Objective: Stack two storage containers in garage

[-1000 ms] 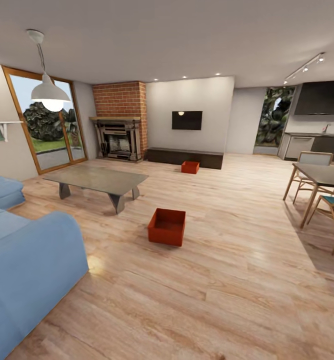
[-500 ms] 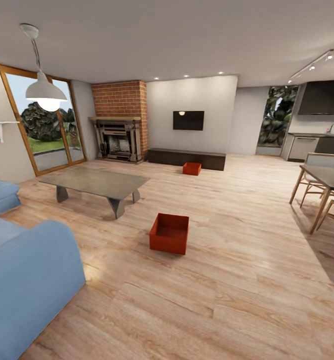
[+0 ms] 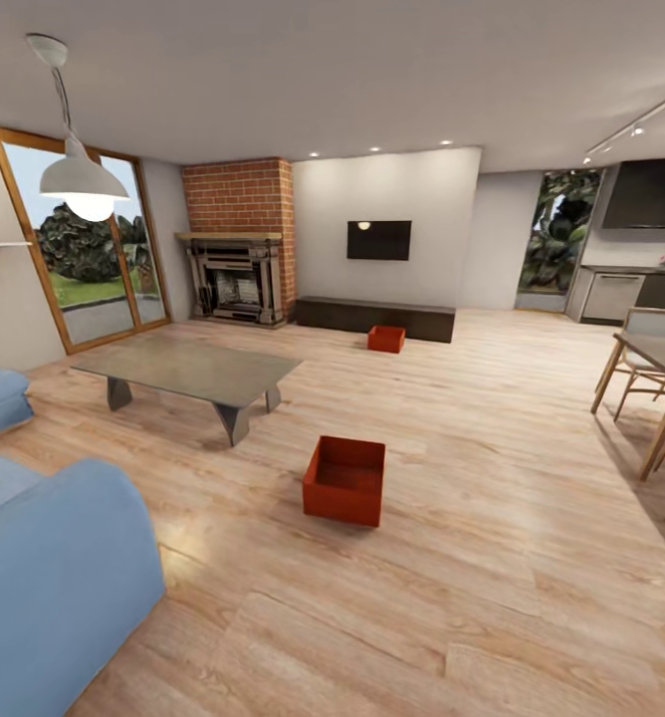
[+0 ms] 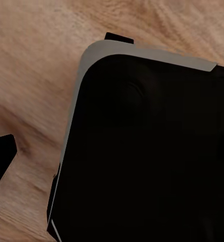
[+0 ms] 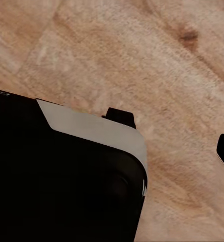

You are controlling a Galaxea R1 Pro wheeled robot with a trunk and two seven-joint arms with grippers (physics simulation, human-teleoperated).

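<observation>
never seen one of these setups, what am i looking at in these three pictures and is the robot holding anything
It is a simulated wheeled robot with two arms, steered remotely by a person. The wide picture comes from a camera on its head, looking across a living room. Two orange-red storage containers sit on the wood-plank floor: the nearer container right of the grey coffee table, the farther container in front of the low dark bench under the wall TV. A brick fireplace and a blue sofa are also there. The two close-up pictures come from cameras on each wrist, pointing down at the planks past a dark rounded part of the robot's body. Nothing appears to be held; the containers are untouched.
</observation>
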